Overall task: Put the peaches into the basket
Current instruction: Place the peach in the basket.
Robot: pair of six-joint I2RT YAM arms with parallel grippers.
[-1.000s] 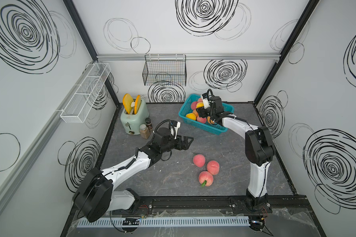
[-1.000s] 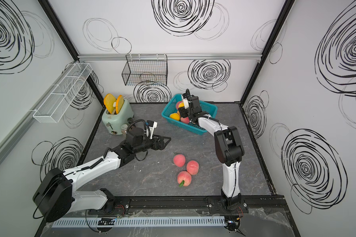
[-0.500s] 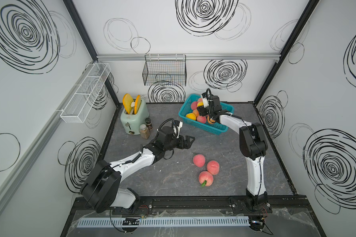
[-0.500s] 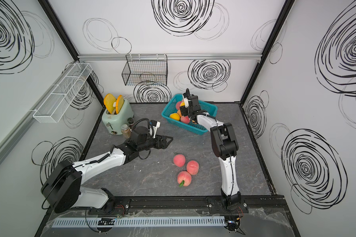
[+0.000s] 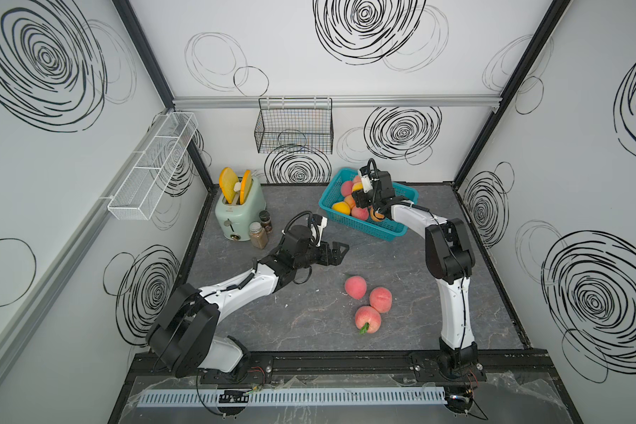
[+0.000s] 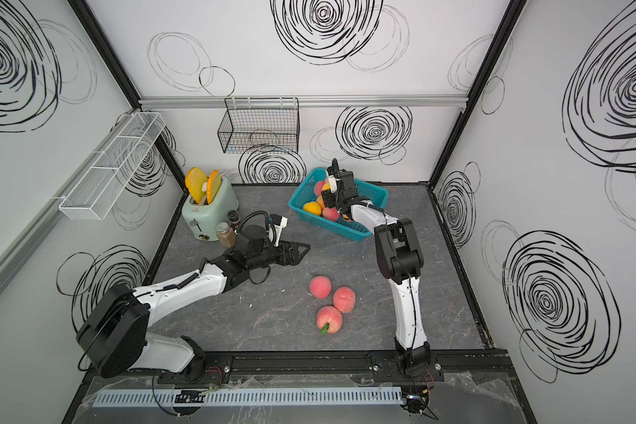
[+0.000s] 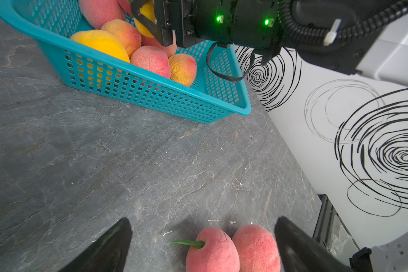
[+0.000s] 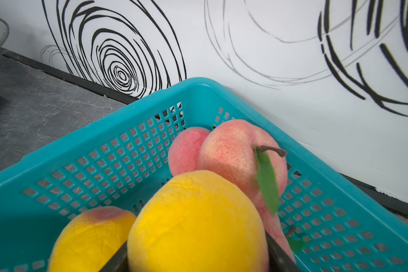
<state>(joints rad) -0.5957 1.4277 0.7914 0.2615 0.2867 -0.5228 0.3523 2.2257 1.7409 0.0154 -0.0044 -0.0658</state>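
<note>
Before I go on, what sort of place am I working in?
Probably a mock-kitchen robot test cell: white wall panels with black swirls enclose a stone-look table, with a toaster, spice jars and a wire basket.

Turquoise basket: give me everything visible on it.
The turquoise basket is rectangular and looks like moulded plastic, with grid-perforated walls and floor and a smooth flared rim. It sits flat at the back of the grey table, set at an angle to its edges. Pink and yellow peaches are piled at one end; the other end is bare. The right tool, shut on a yellow peach, hangs over the pile. No damage shows.
</note>
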